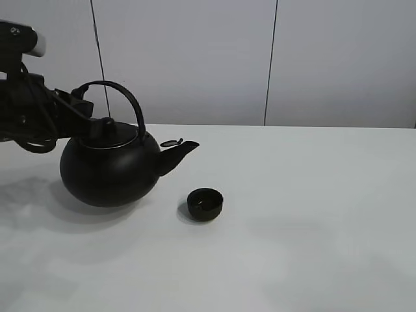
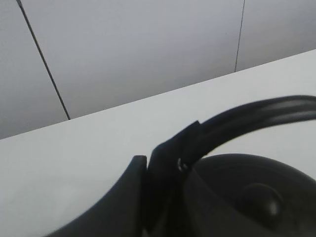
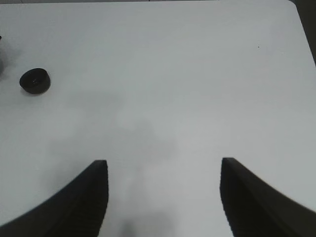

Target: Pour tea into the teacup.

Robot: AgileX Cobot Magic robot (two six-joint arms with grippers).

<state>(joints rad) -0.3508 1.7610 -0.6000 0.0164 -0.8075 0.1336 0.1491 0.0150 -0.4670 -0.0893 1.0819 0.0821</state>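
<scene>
Dark fingers [image 3: 94, 195] of the right hand [image 3: 164, 162] are sitting closest to the lens. They are standing well apart, holding nothing and hanging over the white table [image 3: 207, 74]. The small black teacup [image 3: 35, 81] is sitting upright on the table well away from this hand, off to the robot's left.

On the other side, the left hand [image 1: 79, 93] is clamping shut on the arched handle of the big black kettle [image 1: 107, 172], low on the side away from the spout [image 1: 179, 155]. The spout is pointing toward the teacup, which is sitting near it, lower and a little closer to the camera, not touching the kettle. I cannot tell whether the kettle is resting on the table or hanging just above it.

Soft grey shadows are lying on the table under the kettle and cup. Behind the table, a pale wall [image 1: 195, 58] of panels with thin dark seams is closing off the room.
</scene>
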